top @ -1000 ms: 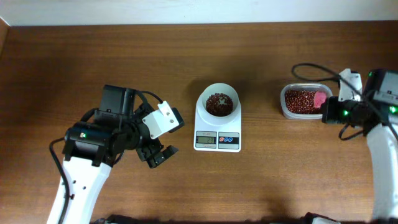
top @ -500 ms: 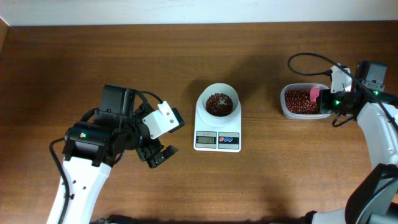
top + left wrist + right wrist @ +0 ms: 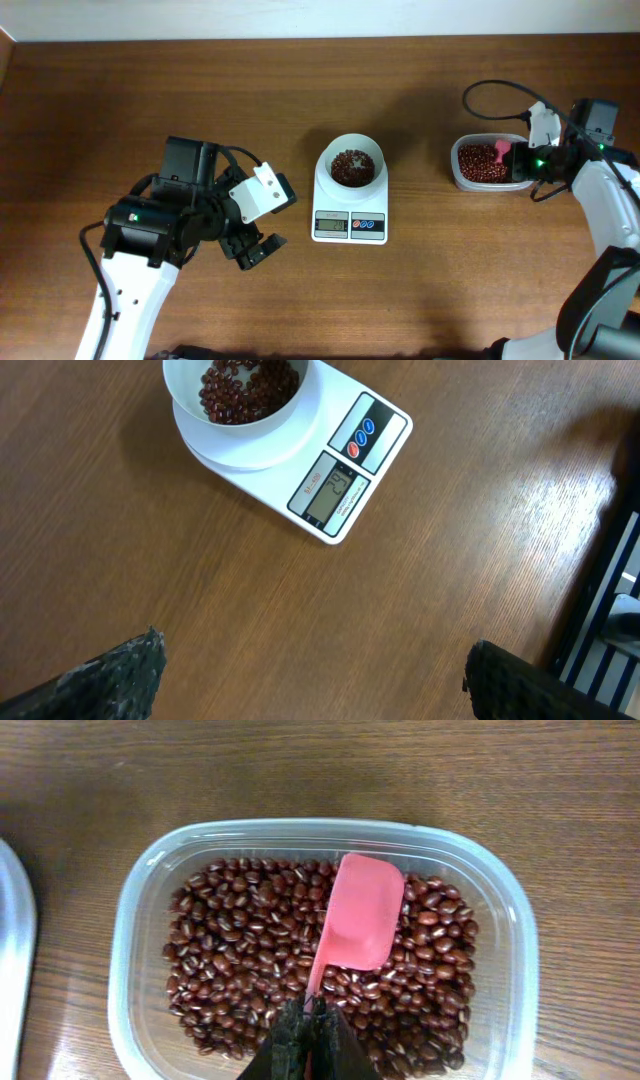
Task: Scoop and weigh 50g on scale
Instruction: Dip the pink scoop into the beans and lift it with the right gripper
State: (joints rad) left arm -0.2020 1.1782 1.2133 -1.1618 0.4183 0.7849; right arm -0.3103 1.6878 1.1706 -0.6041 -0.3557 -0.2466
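On the table, centre: scale with a round white bowl seated on its platform, display and coloured buttons facing the near edge. The bowl holds a shallow layer of red-brown beans, the white inner wall showing all round them, so some part of the portion is already weighed out. The display is lit with digits in the left wrist view, but they are too small to read with any trust; whether the target weight is met cannot be told. To the right, well apart from the scale, is a clear plastic tub, its floor covered with beans. Right gripper is clenched on the handle of a pink scoop; the blade lies over the tub's beans, its upper face bare, with no load visible on it. My judgement: this is a reload at the tub, with more scooping and carrying to the bowl likely left, then a check of the display. Left gripper hangs released, jaws wide, grasping nothing, near the scale's left side and apart from it. The surface is dark brown wood grain, slightly glossy, with no spilled beans seen. A pale wall strip runs along the far edge, and a black cable loops by the right arm.
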